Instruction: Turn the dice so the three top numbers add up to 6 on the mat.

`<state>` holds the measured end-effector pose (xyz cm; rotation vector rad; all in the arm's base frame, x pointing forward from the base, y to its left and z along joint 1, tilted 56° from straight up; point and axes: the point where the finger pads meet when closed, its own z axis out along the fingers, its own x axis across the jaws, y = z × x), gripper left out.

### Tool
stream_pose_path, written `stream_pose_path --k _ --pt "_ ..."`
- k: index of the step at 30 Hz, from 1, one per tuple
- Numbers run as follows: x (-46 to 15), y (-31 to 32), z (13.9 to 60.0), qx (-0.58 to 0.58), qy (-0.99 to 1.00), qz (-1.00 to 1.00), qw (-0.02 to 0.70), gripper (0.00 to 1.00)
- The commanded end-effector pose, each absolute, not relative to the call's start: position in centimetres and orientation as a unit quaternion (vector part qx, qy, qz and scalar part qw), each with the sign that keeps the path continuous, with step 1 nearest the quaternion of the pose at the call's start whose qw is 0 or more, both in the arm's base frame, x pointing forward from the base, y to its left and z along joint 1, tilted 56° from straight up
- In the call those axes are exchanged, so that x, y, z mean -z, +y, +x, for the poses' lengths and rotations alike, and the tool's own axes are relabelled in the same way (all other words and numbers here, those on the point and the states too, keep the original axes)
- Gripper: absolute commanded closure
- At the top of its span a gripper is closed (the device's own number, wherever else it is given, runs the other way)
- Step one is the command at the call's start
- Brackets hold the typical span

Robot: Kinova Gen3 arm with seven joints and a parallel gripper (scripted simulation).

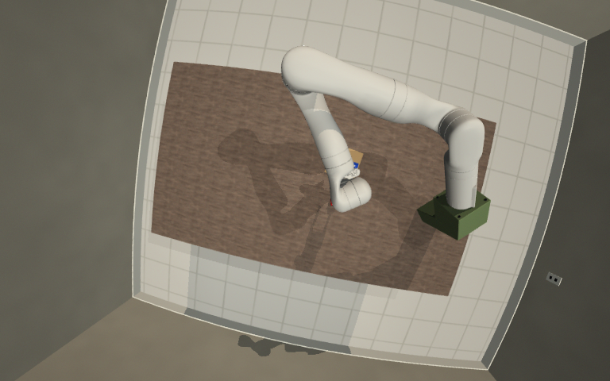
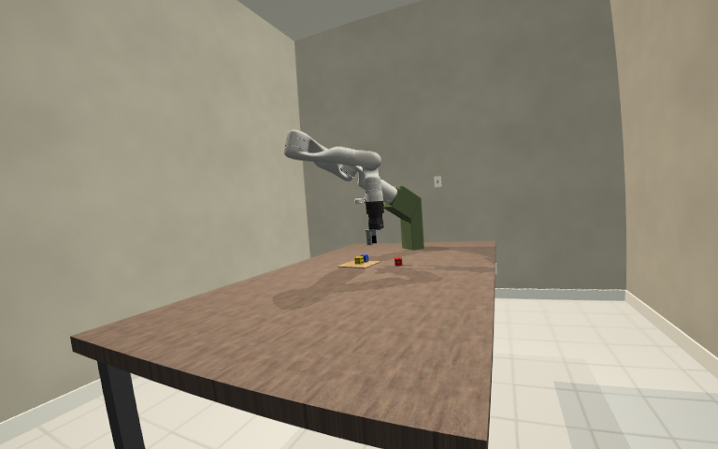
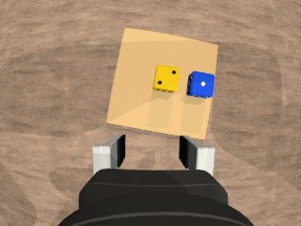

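the tool (image 3: 154, 153) hangs above the worktop (image 2: 338, 339) with its two fingers spread fully apart and nothing between them. in the wrist view the fingers point down just short of the near edge of the tan mat (image 3: 139, 75), which lies flat on the wood.

on the mat sit two dice, side by side and close together but not touching: a yellow die (image 3: 167, 78) with two pips showing on top, and a blue die (image 3: 201, 83) with one white pip on top. the blue one sits close to the mat's right edge as the wrist camera sees it.

in the exterior view the yellow die (image 2: 359, 259) and blue die (image 2: 365, 257) rest on the mat (image 2: 350, 264) just below the tool (image 2: 371, 238). the red die (image 2: 397, 261) lies off the mat, on the bare wood a short way to the right of it; its top number is too small to read.

from above, the white arm (image 1: 360, 90) covers most of the mat (image 1: 357, 156), and only a sliver of red (image 1: 330, 203) shows beside the wrist. the arm stands on a green pedestal (image 1: 431, 215) at the worktop's far end.
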<state>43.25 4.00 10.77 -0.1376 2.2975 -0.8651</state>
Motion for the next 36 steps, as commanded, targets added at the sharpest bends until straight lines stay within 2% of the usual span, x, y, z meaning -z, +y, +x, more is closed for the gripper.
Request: stream_pose_path --k 1,20,36 --pt "-10.0 4.8 43.3 0.318 0.882 -0.021 0.348 0.00" --pt "-6.9 8.3 43.8 0.199 0.846 0.248 0.428 0.00" --pt "-4.9 10.7 44.2 0.118 0.786 0.400 0.457 0.00"
